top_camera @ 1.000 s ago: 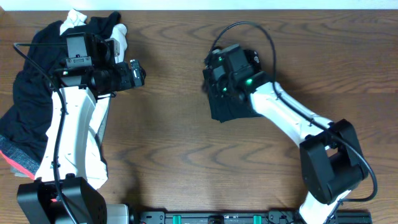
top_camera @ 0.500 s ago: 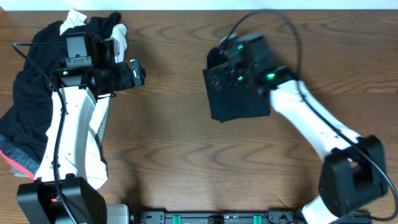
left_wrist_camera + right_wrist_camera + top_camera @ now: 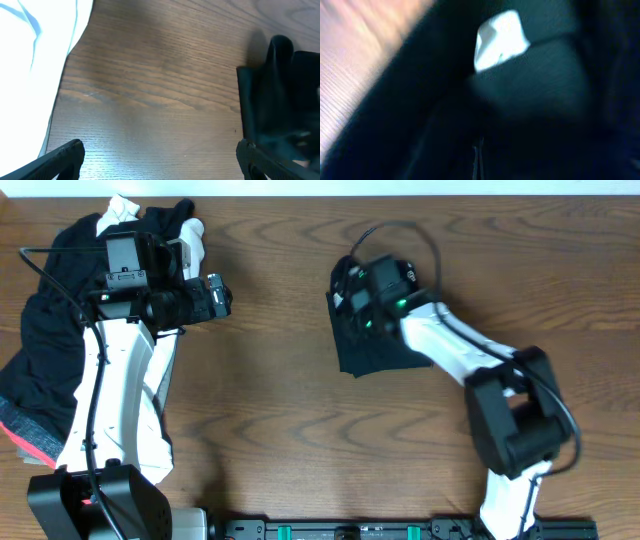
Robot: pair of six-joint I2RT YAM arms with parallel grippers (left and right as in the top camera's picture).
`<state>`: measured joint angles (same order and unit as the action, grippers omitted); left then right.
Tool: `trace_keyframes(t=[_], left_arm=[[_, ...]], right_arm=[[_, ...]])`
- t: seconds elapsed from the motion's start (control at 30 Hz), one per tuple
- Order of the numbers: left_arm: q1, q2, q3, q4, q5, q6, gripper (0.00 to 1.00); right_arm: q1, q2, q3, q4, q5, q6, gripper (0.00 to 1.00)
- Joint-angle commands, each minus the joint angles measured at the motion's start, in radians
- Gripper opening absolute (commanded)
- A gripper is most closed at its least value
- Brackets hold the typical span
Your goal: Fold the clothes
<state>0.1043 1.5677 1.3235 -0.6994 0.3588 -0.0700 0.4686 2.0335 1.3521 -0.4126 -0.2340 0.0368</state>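
A folded black shirt [image 3: 385, 345] lies right of the table's middle. My right gripper [image 3: 352, 292] hovers low over its far left corner. In the right wrist view the right gripper [image 3: 479, 160] is shut, with only a thin slit between the fingers. Black cloth [image 3: 545, 100] with a small white patch [image 3: 500, 40] fills that view, and I cannot tell whether the gripper pinches any of it. My left gripper [image 3: 222, 298] stands open over bare wood. The left gripper [image 3: 160, 155] faces the folded shirt [image 3: 280, 100]. A heap of unfolded clothes [image 3: 45, 330] lies at far left.
The heap holds black cloth, a red-pink hem [image 3: 30, 442] at the near left edge and white pieces [image 3: 125, 208] at the back. A white garment [image 3: 165, 415] lies under my left arm, and its edge [image 3: 30, 75] shows in the left wrist view. The table's back edge [image 3: 300, 194] runs close behind.
My right arm swung up and to the right off the folded shirt, then came back to its far left corner, and its jaws closed. The left arm stayed still and open.
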Motion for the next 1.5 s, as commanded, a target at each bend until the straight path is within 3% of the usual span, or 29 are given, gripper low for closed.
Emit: trace_keyframes(t=[0.0,0.33,0.37,0.4,0.57,0.63,0.77,1.03,1.33,1.43,1.47], left_arm=[[0.002,0.007,0.006,-0.003,-0.014,0.018,0.98],[0.002,0.007,0.006,-0.002,-0.042,0.017,0.98],[0.002,0.007,0.006,-0.002,-0.042,0.017,0.98],[0.002,0.007,0.006,-0.002,-0.042,0.017,0.98],[0.002,0.007,0.006,-0.002,-0.042,0.017,0.98],[0.002,0.007,0.006,-0.002,-0.042,0.017,0.98],[0.002,0.007,0.006,-0.002,-0.042,0.017,0.98],[0.002,0.007,0.006,-0.002,-0.042,0.017,0.98],[0.002,0.007,0.006,-0.002,-0.042,0.017,0.98],[0.002,0.007,0.006,-0.002,-0.042,0.017,0.98],[0.002,0.007,0.006,-0.002,-0.042,0.017,0.98]], right_arm=[[0.042,0.037,0.003,-0.027,-0.009,-0.066,0.01],[0.014,-0.079,0.039,-0.016,-0.009,-0.056,0.03],[-0.001,-0.103,0.041,-0.015,-0.010,-0.040,0.13],[-0.019,-0.126,0.042,-0.014,-0.010,-0.023,0.30],[-0.151,-0.198,0.042,-0.030,-0.063,0.022,0.73],[-0.219,-0.196,0.041,-0.043,-0.121,0.022,0.86],[-0.341,-0.148,0.041,-0.068,-0.222,-0.012,0.98],[-0.509,-0.002,0.041,-0.092,-0.500,-0.095,0.99],[-0.511,0.153,0.041,-0.071,-0.676,-0.150,0.99],[-0.507,0.180,0.041,-0.041,-0.729,-0.139,0.89],[-0.504,0.190,0.041,-0.032,-0.744,-0.132,0.77]])
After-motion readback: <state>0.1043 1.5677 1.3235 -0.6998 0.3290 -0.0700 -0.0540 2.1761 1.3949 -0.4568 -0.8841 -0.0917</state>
